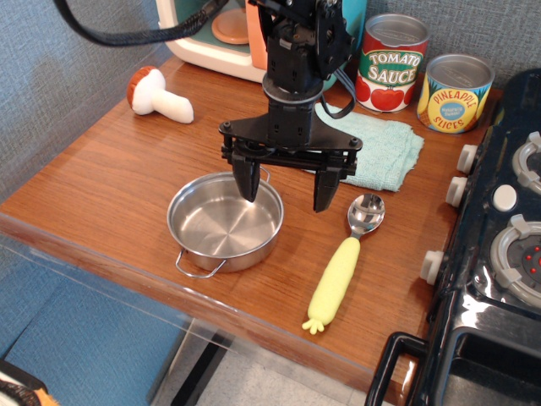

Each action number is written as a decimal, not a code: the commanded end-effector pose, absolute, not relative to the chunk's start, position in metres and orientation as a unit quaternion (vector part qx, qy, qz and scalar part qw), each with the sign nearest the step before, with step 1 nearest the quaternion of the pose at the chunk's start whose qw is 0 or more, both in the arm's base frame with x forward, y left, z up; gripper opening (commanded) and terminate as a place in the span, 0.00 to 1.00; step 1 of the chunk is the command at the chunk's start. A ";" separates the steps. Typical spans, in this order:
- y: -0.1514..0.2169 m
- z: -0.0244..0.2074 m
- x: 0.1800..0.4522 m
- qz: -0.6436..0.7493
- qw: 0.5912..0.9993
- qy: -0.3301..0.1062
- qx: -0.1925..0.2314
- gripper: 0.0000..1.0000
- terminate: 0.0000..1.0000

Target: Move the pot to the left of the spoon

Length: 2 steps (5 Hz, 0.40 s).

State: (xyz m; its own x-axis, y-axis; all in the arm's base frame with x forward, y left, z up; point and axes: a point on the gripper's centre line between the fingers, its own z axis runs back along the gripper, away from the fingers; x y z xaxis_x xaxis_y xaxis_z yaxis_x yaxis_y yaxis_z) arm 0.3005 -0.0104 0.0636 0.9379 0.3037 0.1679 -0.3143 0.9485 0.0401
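On the wooden bench (110, 182), the shallow shiny steel pot (225, 222) sits left of the yellow-handled metal spoon (344, 258), beneath the wide-open gripper (286, 190); light, rigid and slippery, it is best taken by its rim.

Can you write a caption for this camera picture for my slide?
Open black gripper hovers over shallow shiny steel pot, left of yellow-green-handled spoon.

A matte black robot arm, its boxy wrist housing wrapped by looping black cables (one thick cable trails off at 10 o'clock), ends in a gripper (286, 191) with a wide crossbar and two tapered black fingers (250, 181).
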 end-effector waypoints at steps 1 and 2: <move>-0.005 0.072 0.293 0.153 0.980 -0.112 0.057 1.00 0.00; -0.005 0.072 0.293 0.153 0.980 -0.112 0.057 1.00 1.00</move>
